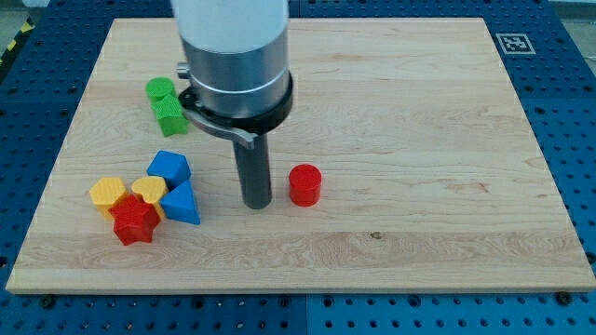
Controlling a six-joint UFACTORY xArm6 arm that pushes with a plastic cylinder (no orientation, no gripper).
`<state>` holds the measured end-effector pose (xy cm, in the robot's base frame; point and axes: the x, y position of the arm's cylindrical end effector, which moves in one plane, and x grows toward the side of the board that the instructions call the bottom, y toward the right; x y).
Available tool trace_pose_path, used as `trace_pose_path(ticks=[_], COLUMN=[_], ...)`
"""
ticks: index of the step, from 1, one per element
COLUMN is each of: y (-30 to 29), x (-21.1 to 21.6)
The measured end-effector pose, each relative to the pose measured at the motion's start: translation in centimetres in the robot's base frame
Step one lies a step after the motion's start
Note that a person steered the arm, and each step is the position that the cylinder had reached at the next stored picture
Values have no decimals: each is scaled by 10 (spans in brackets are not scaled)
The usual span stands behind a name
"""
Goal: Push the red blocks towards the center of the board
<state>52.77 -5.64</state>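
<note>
A red cylinder [304, 184] stands near the middle of the wooden board [419, 112], a little below centre. A red star-shaped block [135, 221] lies at the view's lower left, touching a cluster of other blocks. My tip [257, 203] rests on the board just left of the red cylinder, with a small gap between them. The red star is far to the tip's left.
Next to the red star lie a yellow hexagonal block [108, 194], a yellow heart-shaped block [149, 191], a blue block [169, 168] and a blue triangular block [182, 204]. Two green blocks [166, 102] sit at the upper left, partly beside the arm's body [233, 56].
</note>
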Motion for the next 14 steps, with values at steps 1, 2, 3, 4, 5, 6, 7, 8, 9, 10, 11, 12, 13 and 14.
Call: trace_pose_path(ticks=[1,2,3,4,5,6,7,8,9,10,11,12,13,14], y=[0,-3,-30,-41,-53,-118,-203,-218,-183,-143,-111,-73,-32,12], x=[0,1,19,45,90,90,82,39,30,43,44,44,44,44])
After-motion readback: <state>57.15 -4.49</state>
